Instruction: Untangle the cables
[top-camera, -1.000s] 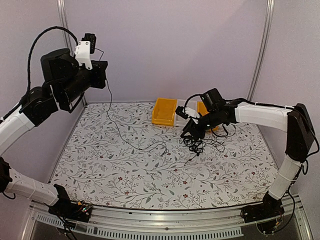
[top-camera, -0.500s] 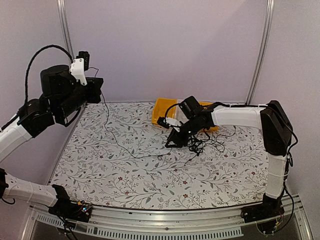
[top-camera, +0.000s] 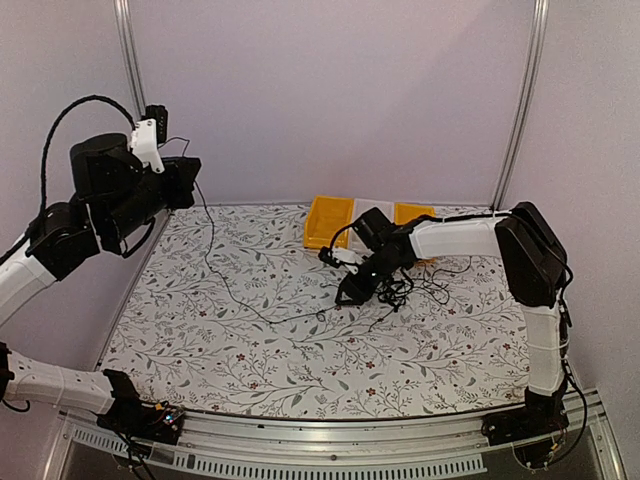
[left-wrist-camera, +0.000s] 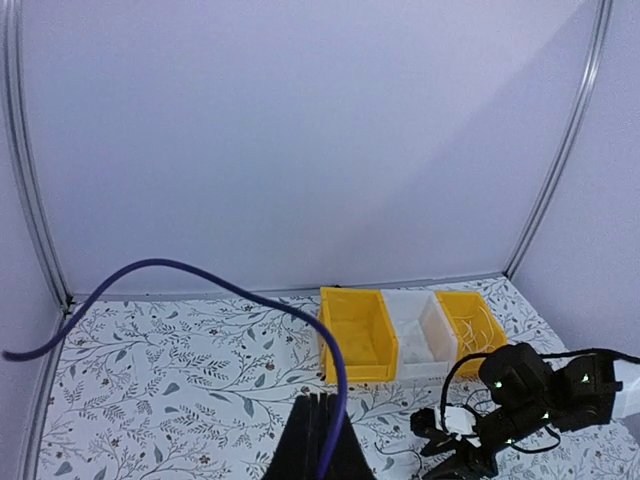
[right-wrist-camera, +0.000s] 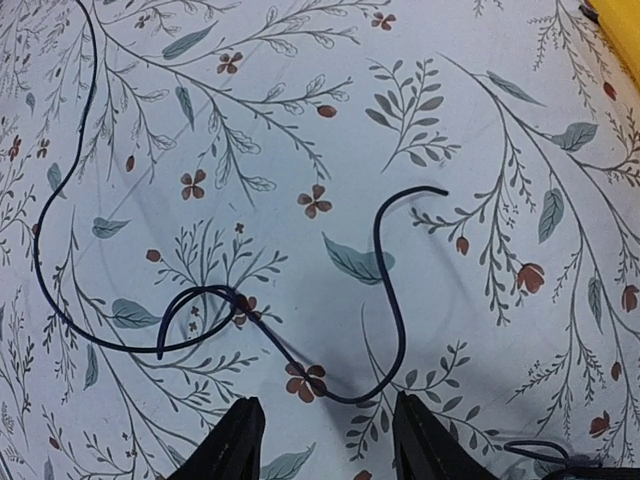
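Partly knotted thin black cables (top-camera: 400, 292)

Worktop (top-camera: 250, 350): white covering printed with grey-green leaves and small red flowers. Walls (top-camera: 330, 90): plain pale lilac, at back and both sides. Corner uprights (top-camera: 527, 90): silver metal. Near edge: slotted aluminium rail (top-camera: 330, 447). Lighting: even, soft.

Yellow bins (left-wrist-camera: 357, 335) flank a white bin (left-wrist-camera: 415, 322) on floral tabletop (top-camera: 250, 360).

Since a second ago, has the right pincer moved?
Yes. The right pincer shifted left and nearer, from right of the left yellow bin to in front of its right corner.
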